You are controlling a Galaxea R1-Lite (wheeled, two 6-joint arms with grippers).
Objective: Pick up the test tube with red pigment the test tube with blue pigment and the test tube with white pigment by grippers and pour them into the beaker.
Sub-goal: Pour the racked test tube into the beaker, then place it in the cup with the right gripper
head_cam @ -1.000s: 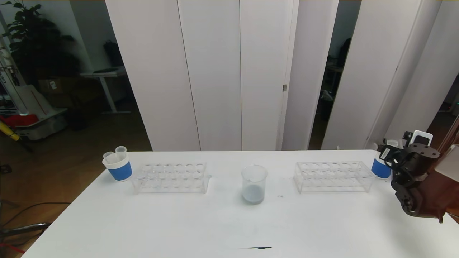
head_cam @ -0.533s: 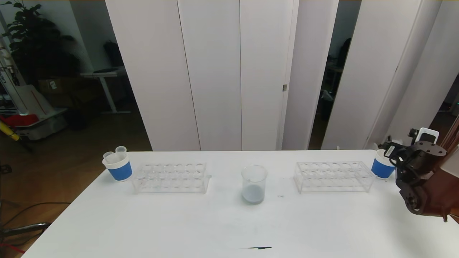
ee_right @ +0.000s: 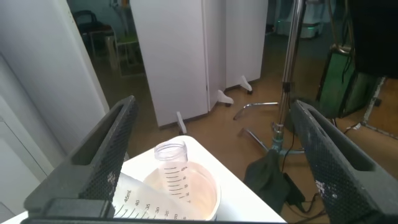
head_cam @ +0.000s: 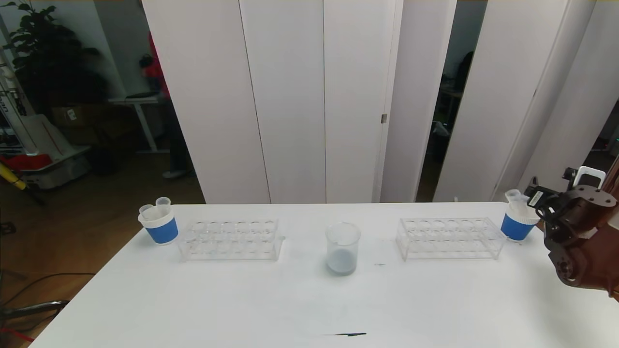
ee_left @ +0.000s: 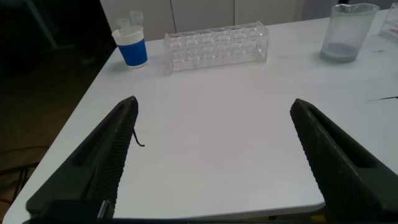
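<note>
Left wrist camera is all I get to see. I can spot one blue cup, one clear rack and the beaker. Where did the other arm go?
Observer: The right gripper is at the table's far right corner, next to a second blue cup that you can't see.
Operator: Is it holding anything?
Observer: No. Its own wrist camera shows the fingers spread wide apart and gripping nothing.
Operator: What's in that cup?
Observer: Clear tubes with printed scale marks. One stands upright and I can see no colour in it.
</note>
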